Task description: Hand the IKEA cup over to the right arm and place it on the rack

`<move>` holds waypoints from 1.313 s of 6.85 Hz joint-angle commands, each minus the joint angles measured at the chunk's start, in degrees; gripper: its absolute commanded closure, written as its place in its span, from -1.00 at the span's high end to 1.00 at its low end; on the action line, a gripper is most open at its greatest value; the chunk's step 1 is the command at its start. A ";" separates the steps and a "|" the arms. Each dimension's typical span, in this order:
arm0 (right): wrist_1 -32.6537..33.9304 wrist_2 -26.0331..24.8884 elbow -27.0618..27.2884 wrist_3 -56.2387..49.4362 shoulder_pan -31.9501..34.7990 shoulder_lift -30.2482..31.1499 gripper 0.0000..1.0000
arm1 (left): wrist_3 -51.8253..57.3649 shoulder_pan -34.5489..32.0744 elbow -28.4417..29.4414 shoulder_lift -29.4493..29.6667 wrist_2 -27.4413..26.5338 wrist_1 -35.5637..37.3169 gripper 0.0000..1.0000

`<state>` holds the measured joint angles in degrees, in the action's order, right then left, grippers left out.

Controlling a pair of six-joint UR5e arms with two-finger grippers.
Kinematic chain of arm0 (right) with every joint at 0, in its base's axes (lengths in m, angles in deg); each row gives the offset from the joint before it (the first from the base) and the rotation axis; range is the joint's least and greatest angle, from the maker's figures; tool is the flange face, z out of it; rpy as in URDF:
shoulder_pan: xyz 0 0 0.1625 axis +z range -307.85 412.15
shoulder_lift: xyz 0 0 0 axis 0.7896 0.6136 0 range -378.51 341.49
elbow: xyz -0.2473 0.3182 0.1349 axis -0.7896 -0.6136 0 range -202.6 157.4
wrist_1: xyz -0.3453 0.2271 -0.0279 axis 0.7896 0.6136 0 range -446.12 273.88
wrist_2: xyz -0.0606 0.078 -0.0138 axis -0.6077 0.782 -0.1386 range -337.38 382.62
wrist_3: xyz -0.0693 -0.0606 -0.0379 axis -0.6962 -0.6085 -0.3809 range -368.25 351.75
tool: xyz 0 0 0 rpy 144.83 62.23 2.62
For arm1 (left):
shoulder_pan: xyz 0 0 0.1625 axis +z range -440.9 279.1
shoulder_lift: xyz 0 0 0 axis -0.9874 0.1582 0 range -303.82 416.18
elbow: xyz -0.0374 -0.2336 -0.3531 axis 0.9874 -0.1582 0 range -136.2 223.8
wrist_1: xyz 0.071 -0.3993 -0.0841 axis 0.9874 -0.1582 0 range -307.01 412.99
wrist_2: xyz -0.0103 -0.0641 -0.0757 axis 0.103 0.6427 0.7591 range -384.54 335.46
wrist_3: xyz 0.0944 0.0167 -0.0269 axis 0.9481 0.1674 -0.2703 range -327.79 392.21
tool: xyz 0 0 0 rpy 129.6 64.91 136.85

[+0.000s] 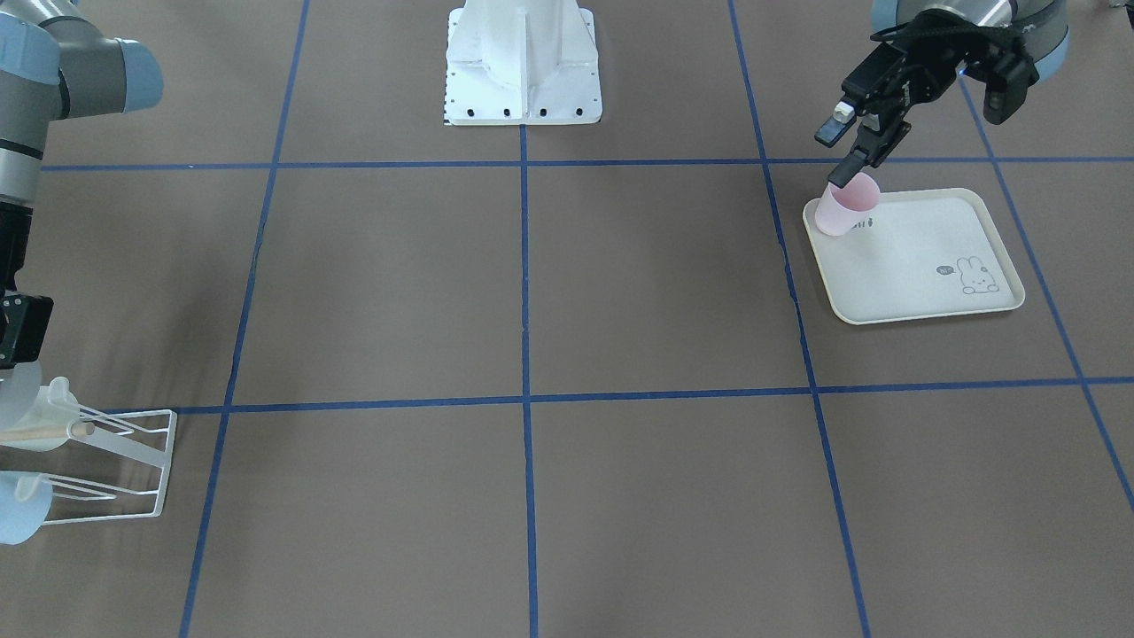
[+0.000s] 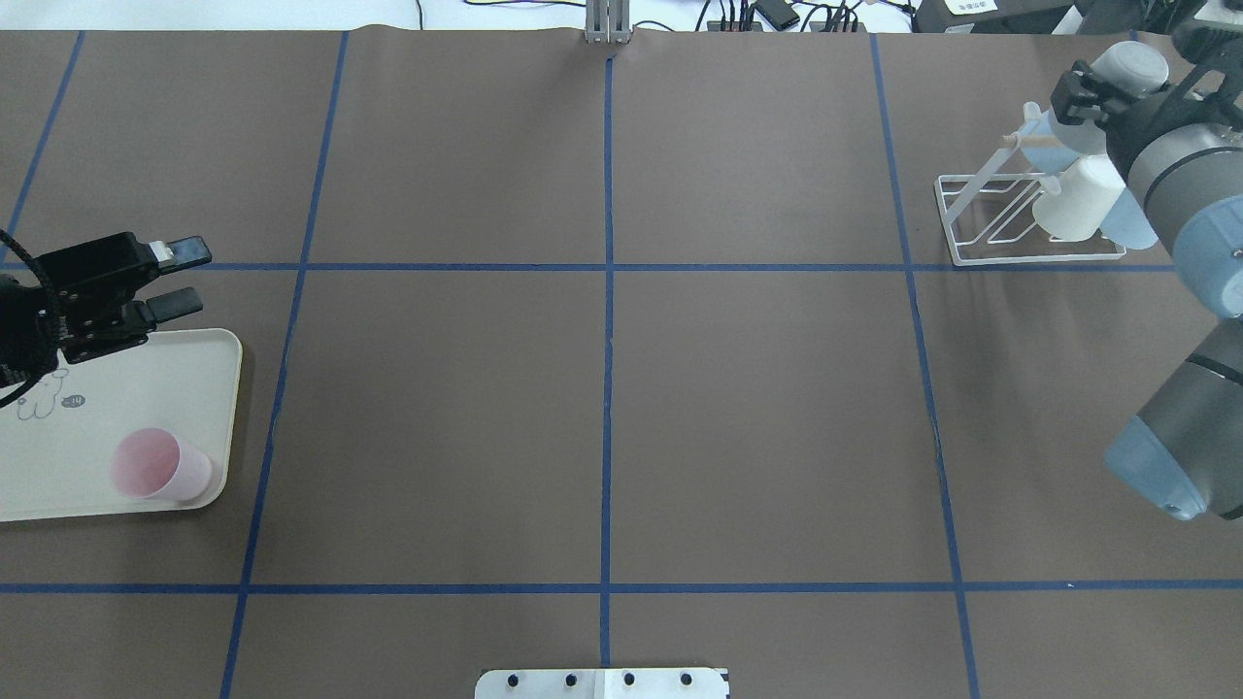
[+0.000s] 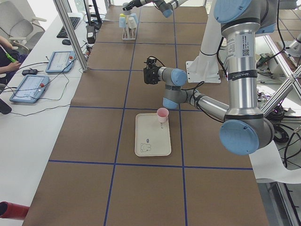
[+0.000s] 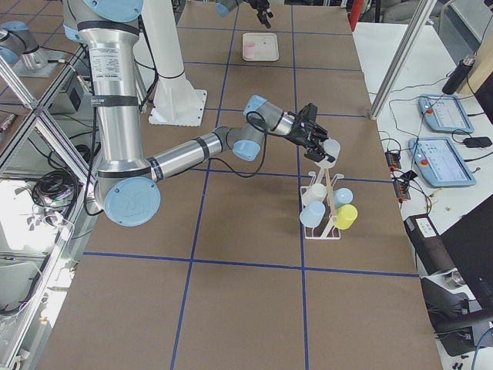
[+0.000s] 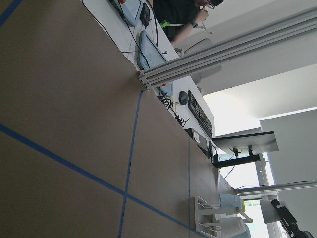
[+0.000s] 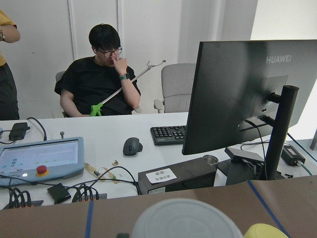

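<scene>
Brown table (image 2: 757, 437), pink cup (image 2: 160, 466) on cream tray (image 2: 146, 379), left pincer (image 2: 194, 277) spread nearby.

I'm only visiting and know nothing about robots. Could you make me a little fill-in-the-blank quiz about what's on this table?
1. The cup standing on the cream tray is ____ in colour.
2. The left end effector is open and holds ____.
3. The tray's drawing shows a ____.
4. The white wire rack stands on the robot's ____ side.

Missing words: pink; nothing; rabbit; right.
</scene>
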<state>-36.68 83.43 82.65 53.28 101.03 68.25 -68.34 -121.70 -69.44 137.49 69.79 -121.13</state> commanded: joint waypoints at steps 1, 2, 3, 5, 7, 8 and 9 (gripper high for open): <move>0.22 -1.04 -1.26 -0.45 -1.86 0.87 -1.00 | 0.18 -0.41 0.56 -0.19 0.69 -0.08 0.99; 0.22 -1.22 -1.70 -0.45 -2.99 0.87 -1.00 | 0.18 -0.50 0.91 -0.19 0.77 -0.08 0.99; 0.22 -1.48 -2.14 -0.45 -4.05 0.61 -1.00 | 0.18 -0.50 1.00 -0.19 0.77 -0.08 0.99; 0.14 -1.66 -3.89 -0.36 -4.67 0.26 -1.00 | 0.09 -0.41 1.09 -0.01 0.69 -0.08 0.99; 0.13 -1.66 -4.78 -0.45 -4.93 0.16 -1.00 | 0.00 -0.32 1.09 0.34 0.51 -0.08 0.99; 0.13 -1.75 -4.70 -0.45 -5.28 0.16 -1.00 | 0.00 -0.32 1.18 0.34 0.60 -0.08 0.99; 0.13 -1.66 -4.78 -0.28 -5.46 -0.79 -0.20 | 0.00 -0.32 1.18 0.34 0.68 -0.08 0.99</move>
<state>-36.55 81.73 77.94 52.87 95.83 68.18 -68.34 -122.03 -68.29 137.80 70.39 -121.22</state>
